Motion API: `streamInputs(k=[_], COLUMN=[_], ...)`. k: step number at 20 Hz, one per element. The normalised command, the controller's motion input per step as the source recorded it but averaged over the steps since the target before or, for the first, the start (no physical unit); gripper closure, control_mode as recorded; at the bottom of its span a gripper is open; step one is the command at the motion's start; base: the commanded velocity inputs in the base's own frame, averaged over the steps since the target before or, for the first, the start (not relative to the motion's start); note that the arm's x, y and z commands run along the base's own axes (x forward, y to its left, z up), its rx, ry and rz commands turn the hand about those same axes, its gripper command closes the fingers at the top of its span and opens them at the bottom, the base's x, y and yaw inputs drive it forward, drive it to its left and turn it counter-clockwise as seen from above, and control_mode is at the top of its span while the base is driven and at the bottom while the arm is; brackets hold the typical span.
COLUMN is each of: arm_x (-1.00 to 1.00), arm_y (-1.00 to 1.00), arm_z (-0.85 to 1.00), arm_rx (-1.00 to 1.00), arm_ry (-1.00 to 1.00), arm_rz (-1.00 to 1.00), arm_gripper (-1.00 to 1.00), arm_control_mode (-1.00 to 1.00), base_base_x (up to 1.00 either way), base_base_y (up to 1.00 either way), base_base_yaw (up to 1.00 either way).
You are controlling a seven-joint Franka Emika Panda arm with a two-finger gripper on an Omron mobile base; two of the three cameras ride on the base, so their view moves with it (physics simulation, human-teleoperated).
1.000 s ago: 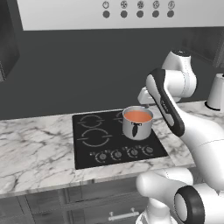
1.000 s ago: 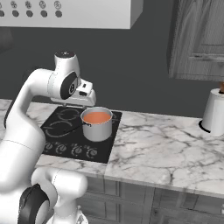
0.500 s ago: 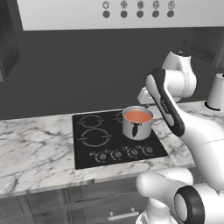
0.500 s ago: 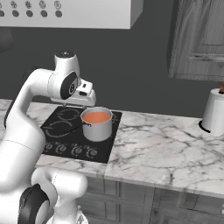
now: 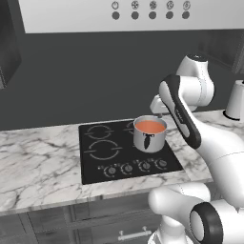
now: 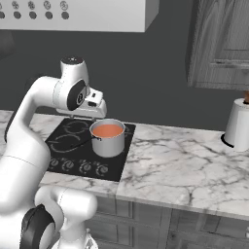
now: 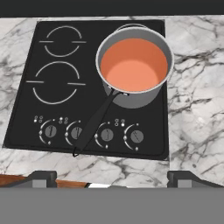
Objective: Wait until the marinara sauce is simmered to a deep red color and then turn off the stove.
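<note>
The marinara sauce (image 7: 134, 65) is a smooth orange-red disc inside a shiny steel pot (image 7: 136, 99) on the right front burner of the stove (image 7: 26, 114), a black glass cooktop. The pot's dark handle (image 7: 94, 124) reaches forward over the row of grey knobs (image 7: 107, 134). My gripper (image 7: 112, 178) hangs open high above the stove's front edge, fingers wide apart, holding nothing. From the sides, the sauce (image 5: 150, 126) (image 6: 107, 130) shows just in front of my hand (image 6: 90, 103), which hovers above the front of the stove (image 5: 93, 164).
A grey hood panel (image 5: 152, 9) with round buttons hangs above the cooktop. Marble counter (image 6: 185, 165) runs to both sides. A white canister (image 6: 238, 127) stands at the far right under a wooden cabinet (image 6: 219, 44).
</note>
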Motion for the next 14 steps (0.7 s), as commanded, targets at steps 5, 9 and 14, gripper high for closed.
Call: streamInputs(k=[5,9,14], arm_x=[0.00,0.00,0.00], arm_y=[0.00,0.00,0.00], arm_z=[0.00,0.00,0.00], arm_rx=[0.00,0.00,0.00], arm_ry=[0.00,0.00,0.00], arm_rz=[0.00,0.00,0.00], arm_gripper=[-1.00,-1.00,-1.00], arm_control_mode=[-1.00,-1.00,-1.00], base_base_x=[0.00,0.00,0.00], base_base_y=[0.00,0.00,0.00], base_base_yaw=[0.00,0.00,0.00])
